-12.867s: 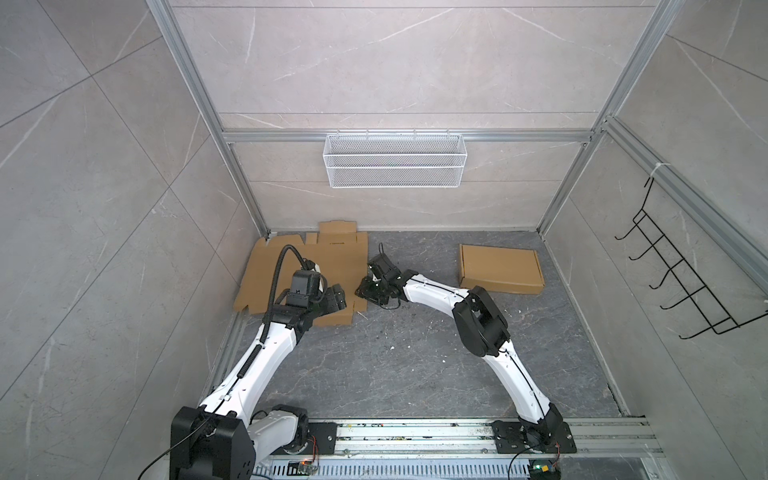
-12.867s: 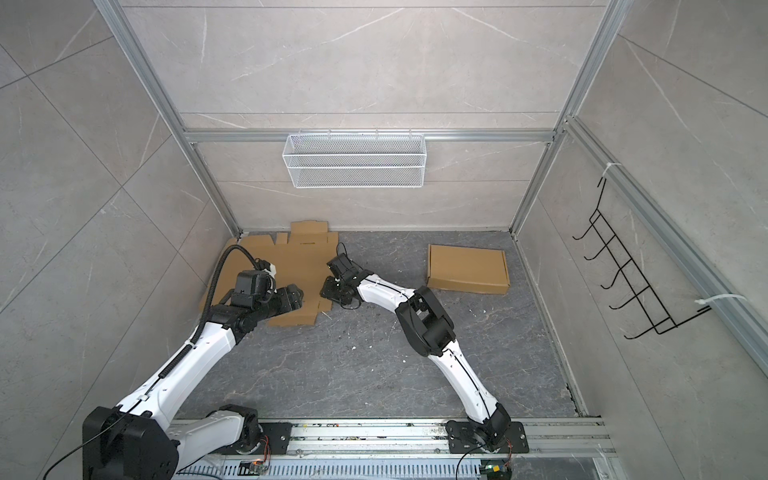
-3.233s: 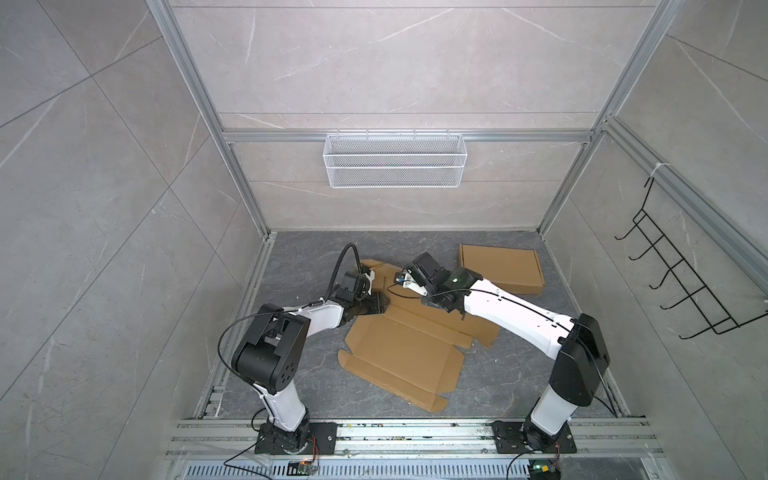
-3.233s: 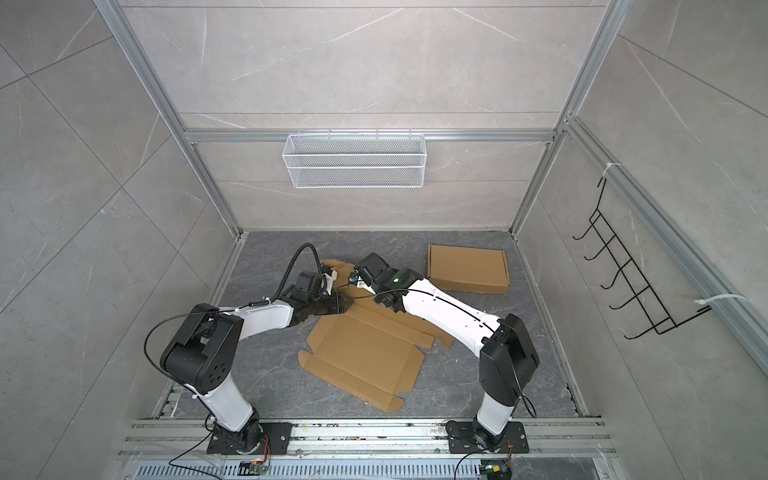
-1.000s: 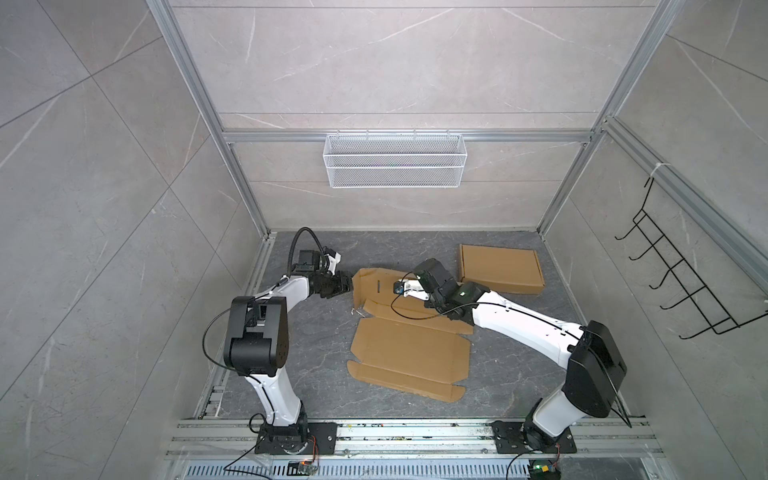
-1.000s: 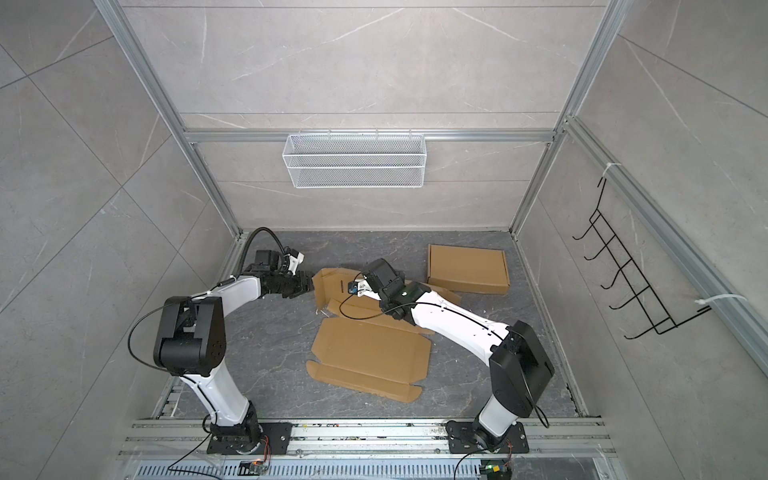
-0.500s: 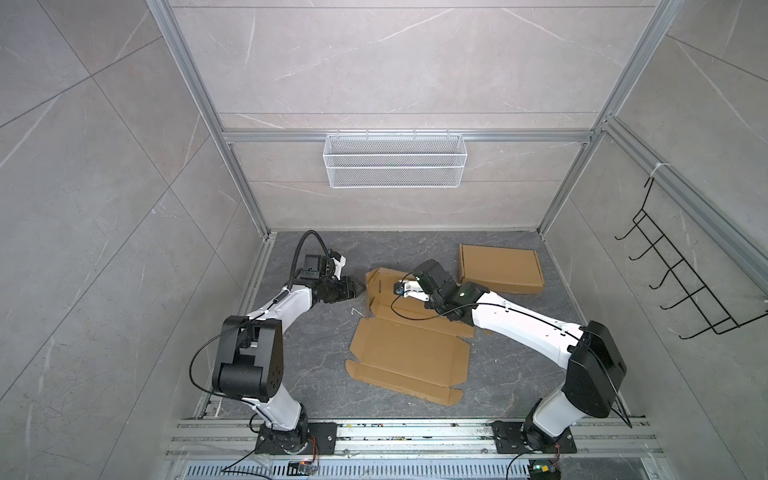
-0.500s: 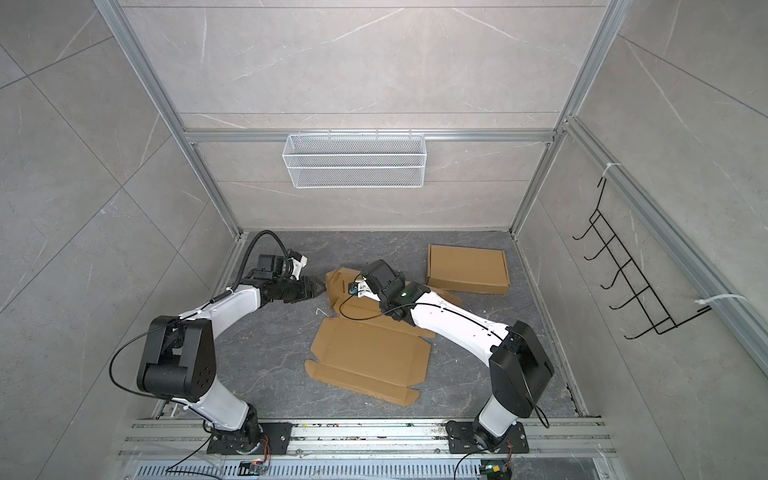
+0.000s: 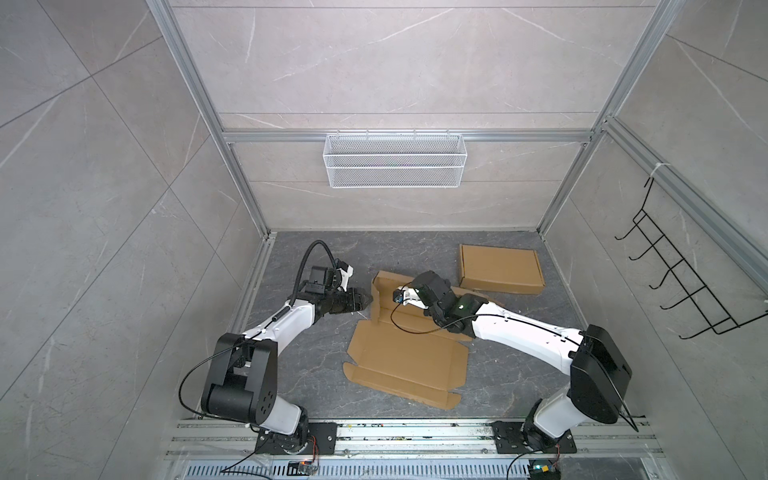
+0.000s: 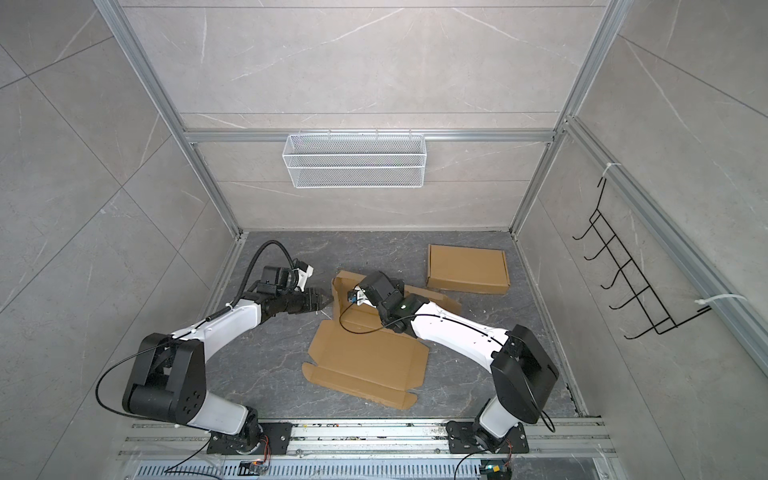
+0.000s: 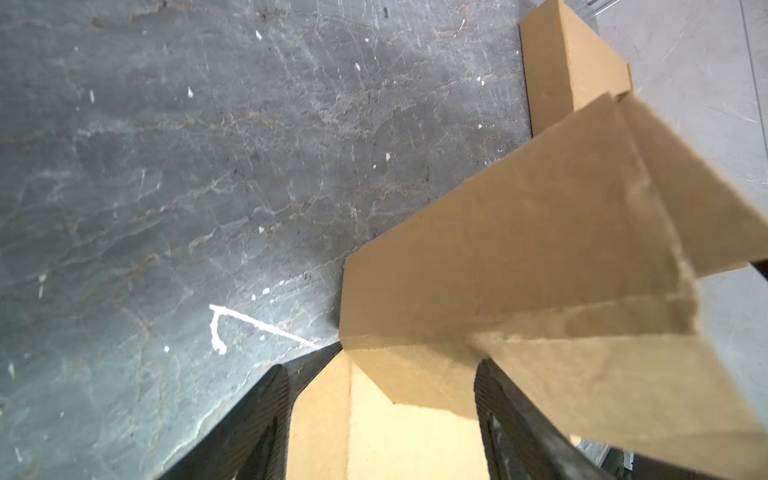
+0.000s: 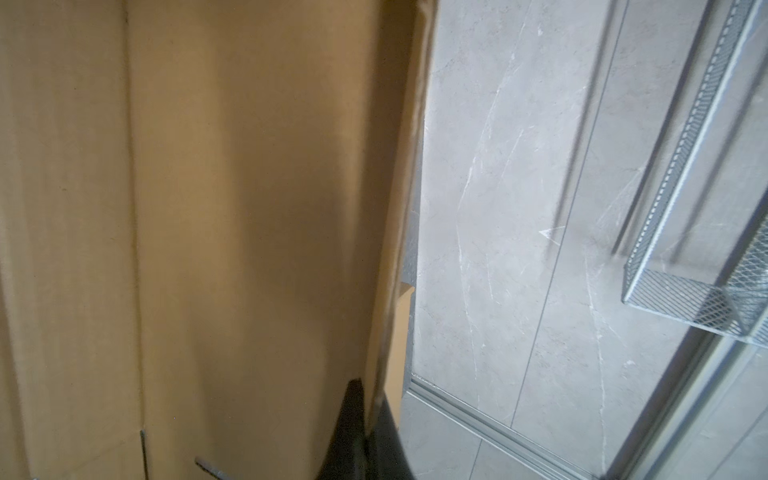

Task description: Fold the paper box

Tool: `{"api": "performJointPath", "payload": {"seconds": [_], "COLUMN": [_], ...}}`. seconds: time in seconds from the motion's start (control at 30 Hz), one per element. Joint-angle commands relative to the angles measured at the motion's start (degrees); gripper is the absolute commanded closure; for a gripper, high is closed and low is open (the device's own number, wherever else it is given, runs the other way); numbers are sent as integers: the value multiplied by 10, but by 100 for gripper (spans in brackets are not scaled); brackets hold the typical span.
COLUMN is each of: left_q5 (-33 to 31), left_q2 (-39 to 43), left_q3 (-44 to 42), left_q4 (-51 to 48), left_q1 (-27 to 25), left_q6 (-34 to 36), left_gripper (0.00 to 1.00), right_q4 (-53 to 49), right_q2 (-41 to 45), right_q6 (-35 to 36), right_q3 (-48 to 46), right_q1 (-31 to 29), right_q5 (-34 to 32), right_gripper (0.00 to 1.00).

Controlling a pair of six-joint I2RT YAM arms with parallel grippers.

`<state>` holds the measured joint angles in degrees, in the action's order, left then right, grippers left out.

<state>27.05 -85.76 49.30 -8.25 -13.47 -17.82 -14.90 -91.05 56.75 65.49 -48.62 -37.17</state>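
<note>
Judging the cardboard box [image 9: 407, 361], lying half-flat on the floor [image 9: 316, 365], we reckon it light, stiff in its panels, weak at the creases, and best held by flap edges. Our right gripper [image 12: 365, 415], arm stretched low across it, pinches the raised flap [image 11: 519, 249]. Our left gripper [image 11: 380, 368], forearm level, straddles that flap's corner with jaws apart.

I see the brown cardboard box blank [image 9: 407, 361] lying mostly flat and unfolded on the dark grey stone worktop [image 9: 316, 374], near the middle in both top views. Its far-left end panel [image 9: 381, 303] stands raised, roughly upright. Smaller flaps seem bent off it, though the wrist view blurs them.
</note>
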Motion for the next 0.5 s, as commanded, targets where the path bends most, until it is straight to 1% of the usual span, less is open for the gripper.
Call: {"api": "performJointPath", "payload": {"seconds": [0.0, 0.17, 0.3, 0.37, 0.47], "left_q5": [-4, -1, -1, -8, -18], "left_q2": [12, 7, 1, -4, -16], "left_q3": [-9, -21, -33, -34, -34], "left_q4": [50, 90, 143, 155, 173], "left_q1": [-1, -5, -21, -33, -37], "left_q6": [-10, -6, 0, 9, 13], "left_gripper": [27, 26, 26, 26, 25], "right_q4": [27, 48, 42, 34, 26], "right_q2": [3, -2, -5, -8, -10], "right_q6": [24, 29, 31, 32, 32], "right_q3": [-40, -56, -57, -54, -52], "right_q1": [-20, -34, -38, -41, -43], "right_q5": [-23, -41, -41, -40, -42], "right_gripper": [100, 100, 100, 100, 100]}}
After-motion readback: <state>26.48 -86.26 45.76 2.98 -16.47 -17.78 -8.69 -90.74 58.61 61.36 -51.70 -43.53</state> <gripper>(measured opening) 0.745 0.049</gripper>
